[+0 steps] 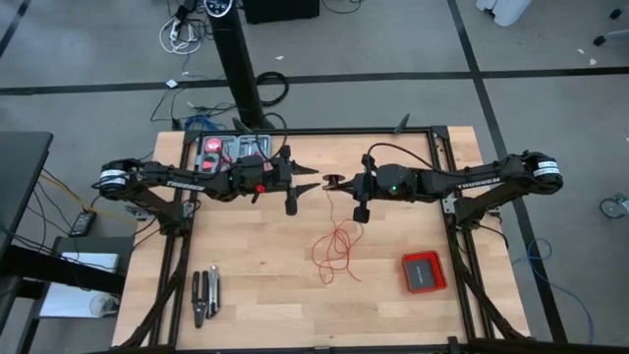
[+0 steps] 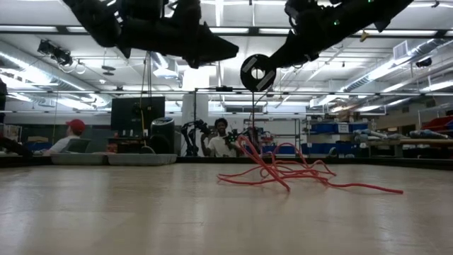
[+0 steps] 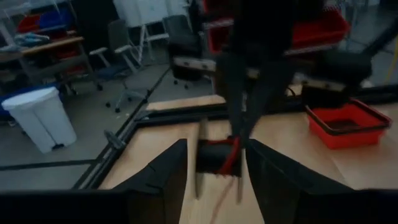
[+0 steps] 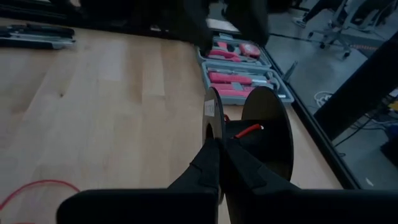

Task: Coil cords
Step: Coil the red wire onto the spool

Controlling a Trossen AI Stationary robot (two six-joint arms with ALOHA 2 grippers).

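- My right gripper [image 1: 336, 183] is raised above the table centre, its jaws pressed together on the rim of a small black spool [image 2: 257, 72]. In the right wrist view the fingers pinch one flange, and a short red end sits at the hub.
- My left gripper [image 1: 313, 187] faces the spool from just beside it, jaws spread and holding nothing.
- The red wire [image 1: 335, 251] lies almost wholly on the wooden table [image 1: 256, 285] in loose squiggly loops, with one strand rising to the spool. In my judgement winding has barely begun.
- Risk: the rim pinch is thin. A pull from the wire could twist the spool out of my right jaws.
- Risk: the loops cross one another. Fast drawing could tighten them into a knot.
- Risk: the hub end looks lightly seated and could slip free under tension.
- Risk: my two grippers are close together, so a misjudged reach by the left could knock the spool.
- The red box [image 1: 424, 271] is well apart from the wire.
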